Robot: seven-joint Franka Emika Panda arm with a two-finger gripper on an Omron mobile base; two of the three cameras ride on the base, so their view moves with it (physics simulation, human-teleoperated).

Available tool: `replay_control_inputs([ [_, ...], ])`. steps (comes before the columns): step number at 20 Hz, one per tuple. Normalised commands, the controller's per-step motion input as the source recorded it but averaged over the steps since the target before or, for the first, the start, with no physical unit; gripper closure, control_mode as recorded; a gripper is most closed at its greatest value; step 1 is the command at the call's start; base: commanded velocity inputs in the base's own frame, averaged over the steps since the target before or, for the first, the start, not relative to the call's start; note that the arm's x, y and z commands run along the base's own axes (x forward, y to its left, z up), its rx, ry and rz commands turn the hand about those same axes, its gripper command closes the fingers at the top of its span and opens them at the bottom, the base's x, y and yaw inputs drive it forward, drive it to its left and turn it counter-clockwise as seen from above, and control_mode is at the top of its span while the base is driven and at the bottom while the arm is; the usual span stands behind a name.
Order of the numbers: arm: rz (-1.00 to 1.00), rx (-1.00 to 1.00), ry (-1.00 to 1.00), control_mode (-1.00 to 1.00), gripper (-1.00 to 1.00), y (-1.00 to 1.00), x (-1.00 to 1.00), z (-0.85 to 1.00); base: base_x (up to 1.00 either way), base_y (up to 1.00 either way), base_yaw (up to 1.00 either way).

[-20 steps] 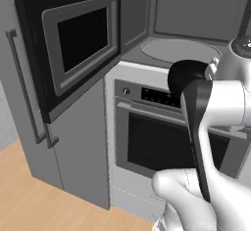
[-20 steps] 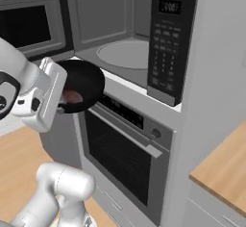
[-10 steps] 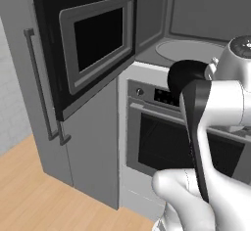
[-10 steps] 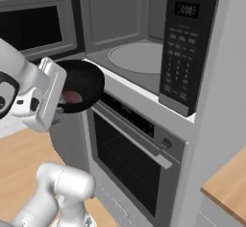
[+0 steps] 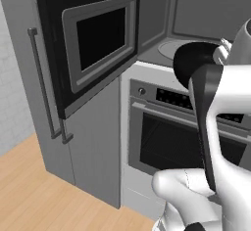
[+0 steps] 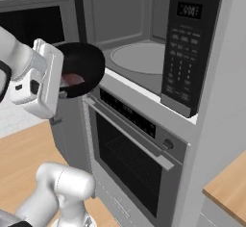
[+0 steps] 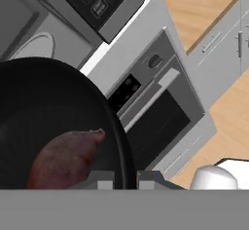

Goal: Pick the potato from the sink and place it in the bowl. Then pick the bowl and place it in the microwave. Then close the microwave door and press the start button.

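My gripper is shut on the near rim of the glossy black bowl, held in the air. The reddish-brown potato lies inside it. In the right base view the bowl with the potato hangs just left of the open microwave, level with its cavity floor and outside it. The round glass turntable is bare. The microwave door stands swung open to the left. The dark button panel sits right of the cavity. The sink is out of view.
A built-in oven with a bar handle and control strip sits directly under the microwave. A tall grey cabinet with a long handle stands left of the oven. Wooden floor lies below, and a wooden counter corner shows at right.
The whole picture has shifted: the base has turned a little to the left, so the microwave now sits further right in view. The bowl with the potato stays held in the gripper as before.
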Motion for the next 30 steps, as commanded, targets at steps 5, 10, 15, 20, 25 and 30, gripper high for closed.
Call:
replay_control_inputs([
  [5,-0.01,-0.12,0.0,-1.0,1.0,-0.33,0.41,0.09,0.0,0.0,0.0],
  [10,-0.03,-0.1,-0.06,-1.0,1.0,-0.06,0.66,-0.04,0.0,0.0,0.0],
  [15,-0.17,0.0,-0.11,-1.0,1.0,-0.08,0.51,0.0,0.0,0.0,0.0],
  [20,-0.16,0.05,-0.01,-1.0,1.0,-0.13,0.42,0.0,0.0,0.0,0.0],
  [25,-0.08,0.0,0.01,-1.0,1.0,-0.08,0.42,0.0,0.0,0.0,0.0],
  [30,-0.01,0.0,0.0,-1.0,1.0,-0.18,0.64,0.0,0.0,0.0,0.0],
])
